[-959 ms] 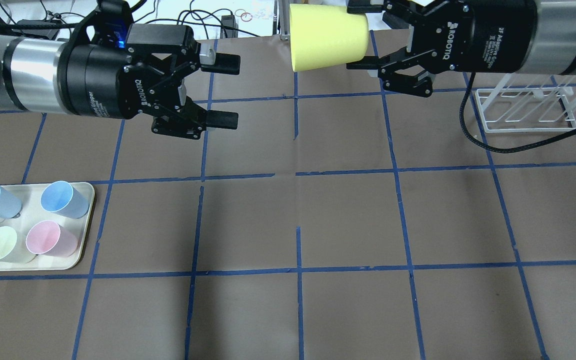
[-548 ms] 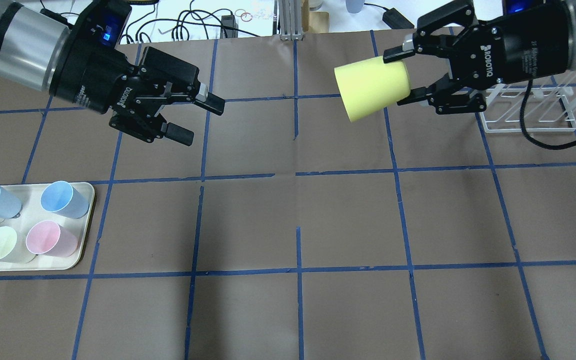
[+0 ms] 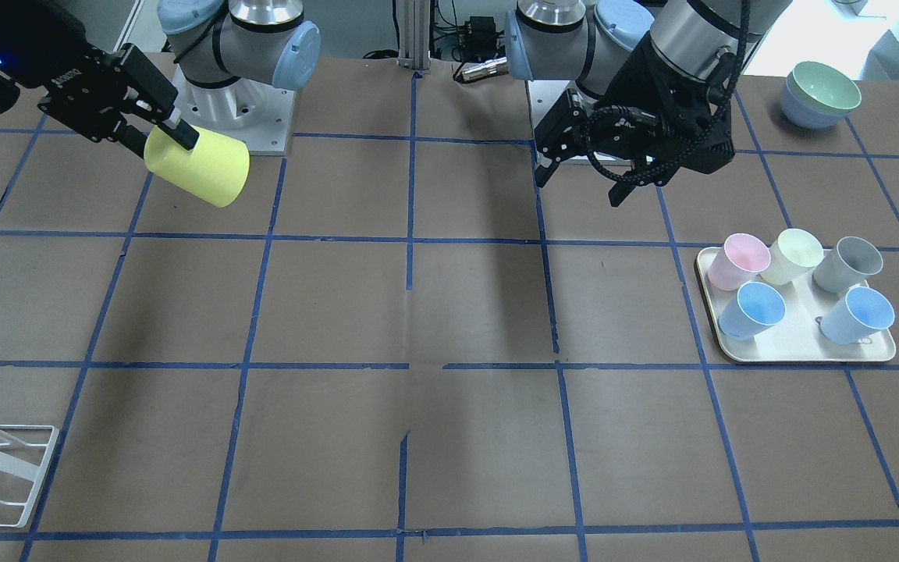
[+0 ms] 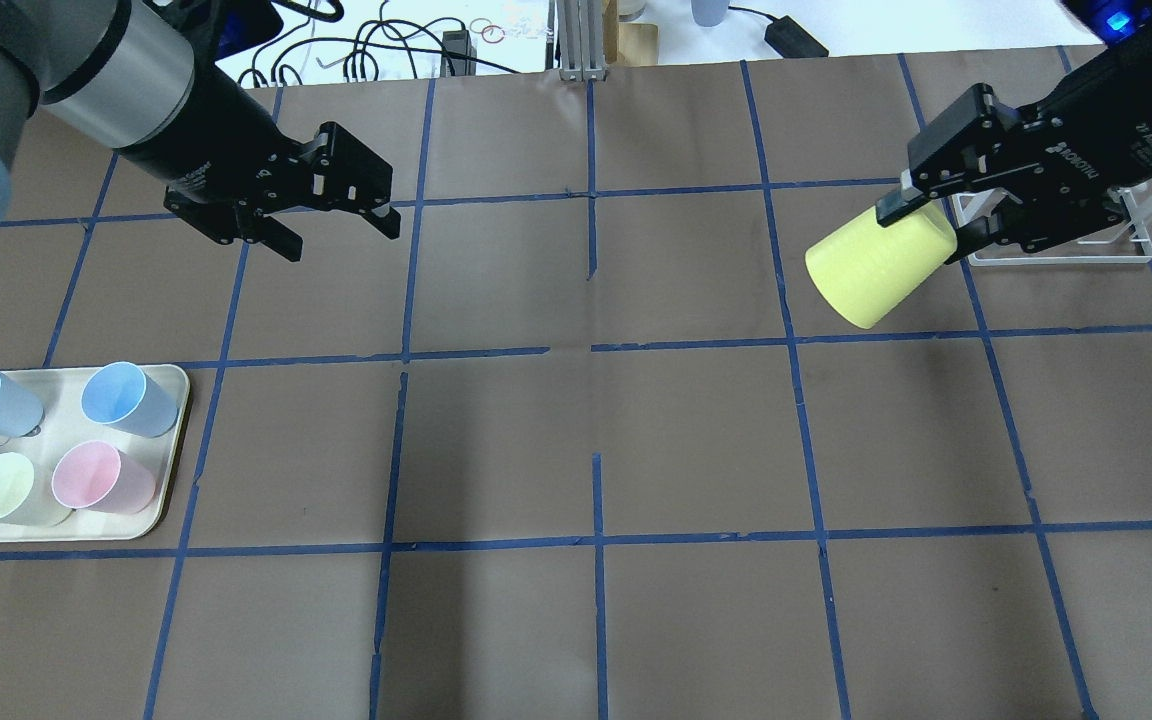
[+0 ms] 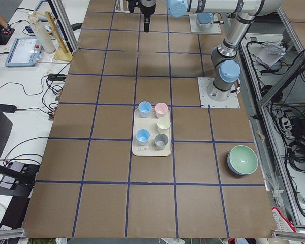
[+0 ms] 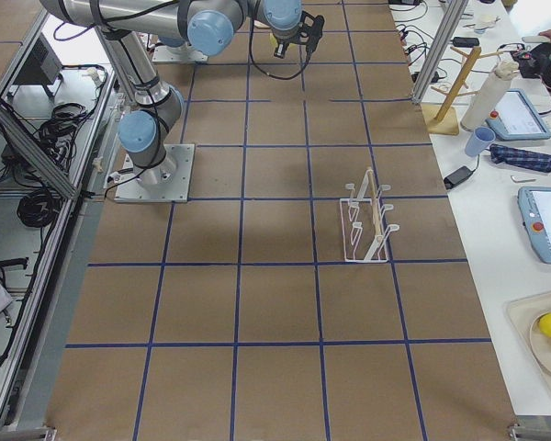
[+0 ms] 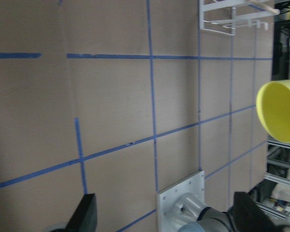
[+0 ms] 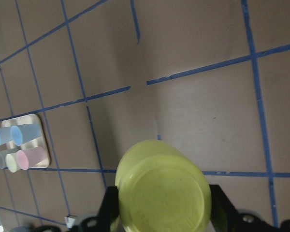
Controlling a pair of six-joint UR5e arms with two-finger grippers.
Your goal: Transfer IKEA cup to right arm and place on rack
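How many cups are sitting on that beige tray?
5. On the tray, a pink cup, a pale cream-yellow cup and a grey cup form the row nearer the robot. A blue cup and a second blue cup stand behind. None seems hidden.

Robotics lab: tape-gridded table [image 4: 496,450], teach pendant [image 6: 508,115], loose cables [image 5: 296,150]

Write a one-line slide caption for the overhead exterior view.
Right gripper holds the yellow IKEA cup on its side near the white wire rack; left gripper open and empty.
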